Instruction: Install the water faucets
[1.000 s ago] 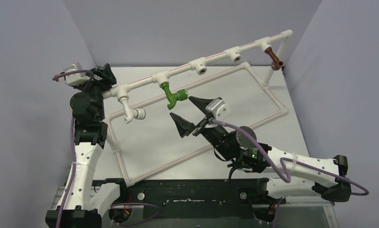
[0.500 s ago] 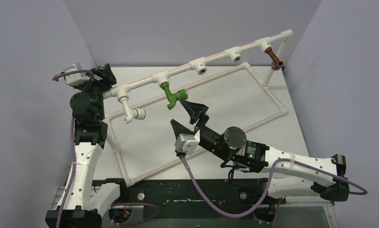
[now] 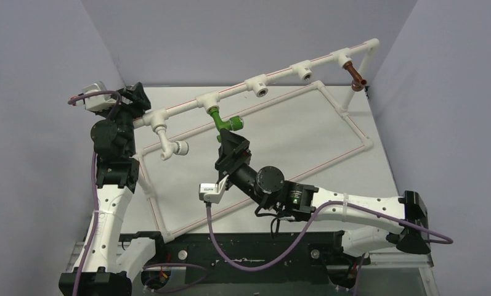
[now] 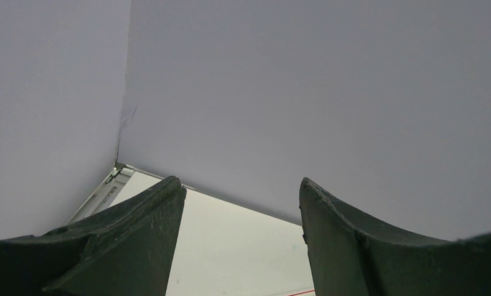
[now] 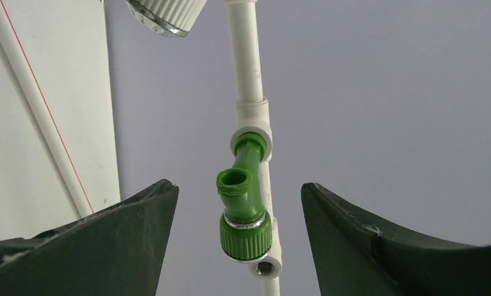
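The right hand (image 5: 235,185) stands open and empty, a finger on either side of the green faucet (image 5: 246,213), touching neither. That faucet hangs from a tee on the white pipe frame (image 5: 243,61). The reddish-brown faucet (image 3: 356,75) sits at the frame's far right end. The left hand (image 4: 239,185) is open and empty.

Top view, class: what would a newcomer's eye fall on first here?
The bright green faucet hanging from the white pipe frame mid-table, with the open right hand close on its near side. Then the reddish-brown faucet at the frame's far right corner.
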`<move>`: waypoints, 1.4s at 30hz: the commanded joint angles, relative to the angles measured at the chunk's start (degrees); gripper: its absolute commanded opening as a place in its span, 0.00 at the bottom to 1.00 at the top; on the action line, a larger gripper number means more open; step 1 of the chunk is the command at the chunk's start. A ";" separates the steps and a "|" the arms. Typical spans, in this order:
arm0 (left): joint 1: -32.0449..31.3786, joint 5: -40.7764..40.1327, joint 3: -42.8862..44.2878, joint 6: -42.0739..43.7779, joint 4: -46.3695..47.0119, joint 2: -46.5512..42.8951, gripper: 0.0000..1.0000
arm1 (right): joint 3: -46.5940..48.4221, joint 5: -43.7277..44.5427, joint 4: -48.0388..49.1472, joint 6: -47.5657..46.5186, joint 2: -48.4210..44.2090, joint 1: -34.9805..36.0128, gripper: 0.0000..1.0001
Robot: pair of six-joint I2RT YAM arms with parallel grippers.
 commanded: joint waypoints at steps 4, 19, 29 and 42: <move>0.42 0.01 -5.75 0.66 -19.16 4.16 0.66 | 2.13 8.60 12.40 -9.66 5.75 -1.90 0.73; 0.45 0.32 -5.73 0.58 -19.07 3.83 0.66 | 6.88 14.13 18.94 -9.66 13.40 -2.99 0.47; 0.47 0.32 -5.70 0.57 -19.07 3.84 0.66 | 7.95 18.45 25.96 -9.08 15.66 -3.32 0.00; 0.42 0.41 -5.71 0.57 -19.08 3.82 0.66 | 15.48 24.65 24.53 30.69 17.97 -0.55 0.00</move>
